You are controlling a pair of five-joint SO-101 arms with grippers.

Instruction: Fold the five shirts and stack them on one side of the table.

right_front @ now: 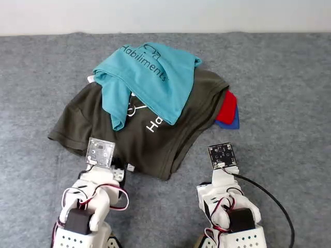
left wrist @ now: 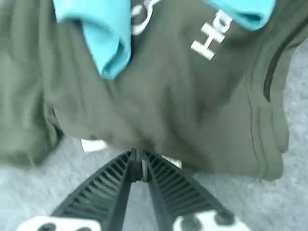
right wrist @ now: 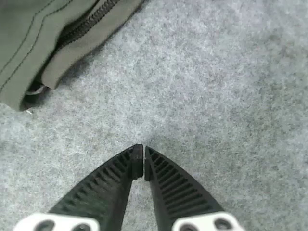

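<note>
At table centre, toward the far edge: one heap of shirts on the grey felt-covered table [right_front: 289,93].

- Teal shirt [right_front: 147,77]: topmost, crumpled, draped over the heap; dark print across it.
- Olive shirt [right_front: 150,139]: directly beneath, spread widest, its hem toward the arms; white lettering [left wrist: 211,39] on the chest, partly covered by the teal cloth.
- Red shirt [right_front: 227,107] and blue shirt [right_front: 234,124]: edges only, showing from under the olive one's right side, red over blue.
- White sliver [right_front: 91,79] at the heap's far left edge; whether it is a shirt cannot be told.
- White label [left wrist: 94,145]: small tag at the olive hem; print too small to tell.
- Left gripper [left wrist: 137,156]: jaws closed tip to tip, right at the olive hem, no cloth seen between them.
- Right gripper [right wrist: 140,161]: jaws closed, empty, over bare felt, near the olive shirt's corner.
- Black cable [right_front: 269,196]: curves from the right arm across the table.
</note>
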